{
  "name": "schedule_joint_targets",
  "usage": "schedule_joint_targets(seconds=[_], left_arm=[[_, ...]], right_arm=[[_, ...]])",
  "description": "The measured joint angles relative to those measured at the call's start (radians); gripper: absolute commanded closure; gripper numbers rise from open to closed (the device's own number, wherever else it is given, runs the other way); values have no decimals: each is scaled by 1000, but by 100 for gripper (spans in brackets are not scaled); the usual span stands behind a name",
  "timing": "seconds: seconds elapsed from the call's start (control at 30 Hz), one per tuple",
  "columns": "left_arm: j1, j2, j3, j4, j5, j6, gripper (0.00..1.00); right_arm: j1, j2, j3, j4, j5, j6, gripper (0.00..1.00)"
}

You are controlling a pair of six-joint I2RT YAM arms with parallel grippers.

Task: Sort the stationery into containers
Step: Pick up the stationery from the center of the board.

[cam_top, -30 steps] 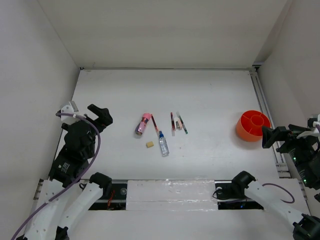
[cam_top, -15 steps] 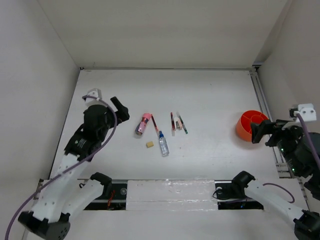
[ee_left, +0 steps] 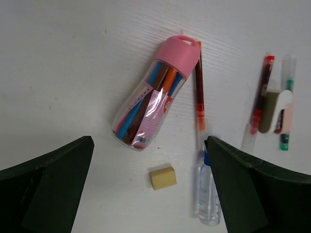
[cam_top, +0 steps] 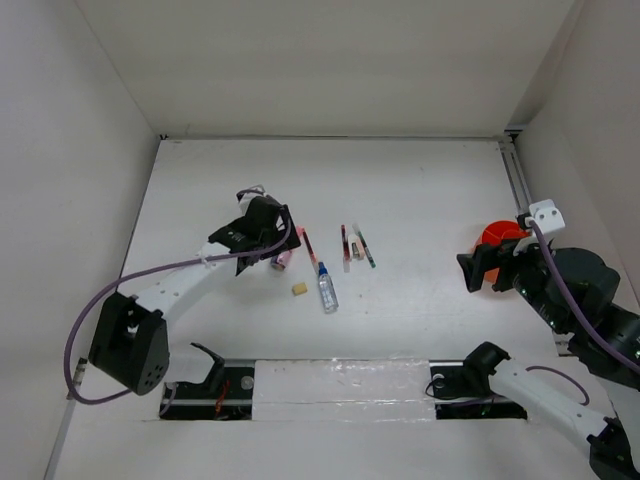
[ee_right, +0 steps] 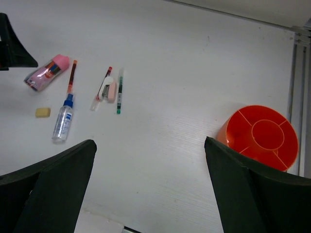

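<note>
Left wrist: pink-capped cylinder [ee_left: 154,104] centred just ahead of spread left pincer [ee_left: 148,144].

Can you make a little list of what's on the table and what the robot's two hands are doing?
left gripper: open, holding nothing, above the pink-capped tube of pens
right gripper: open, holding nothing, near the orange tub
orange tub: far right, nothing inside
beside the tube: red pen, tan eraser, blue-capped bottle
further right: bunch of thin pens, one red, one green
sorted yet: nothing
</note>
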State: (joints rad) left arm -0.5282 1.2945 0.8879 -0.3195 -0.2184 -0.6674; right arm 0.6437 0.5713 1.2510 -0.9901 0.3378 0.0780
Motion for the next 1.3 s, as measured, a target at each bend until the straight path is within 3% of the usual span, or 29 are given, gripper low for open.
schedule_joint_targets(seconds=[0.27,0.5,0.83,1.0,1.1,1.13,1.23,1.3], left_arm=[[0,171,22,6,-58,0,1],[0,232,24,31,-74,-2,12],[2,332,24,76,-82,-2,18],[17,373,48,95,-98,5,49],[31,378,53,105,-95,5,60],[34,378,53,107,-95,6,69],[40,382,53,112,-97,4,83],[40,388,56,118,-100,5,98]], right_arm=[[0,-14,-42,37,-55,-2,0],[0,-17,-56,53,-73,0,0],[0,-17,-57,62,-77,2,0],[0,-17,-57,64,-77,5,0],[0,-17,-64,69,-84,8,0],[0,-17,-68,71,-85,9,0],[0,-17,-73,74,-87,9,0],[0,-17,-73,79,-91,9,0]])
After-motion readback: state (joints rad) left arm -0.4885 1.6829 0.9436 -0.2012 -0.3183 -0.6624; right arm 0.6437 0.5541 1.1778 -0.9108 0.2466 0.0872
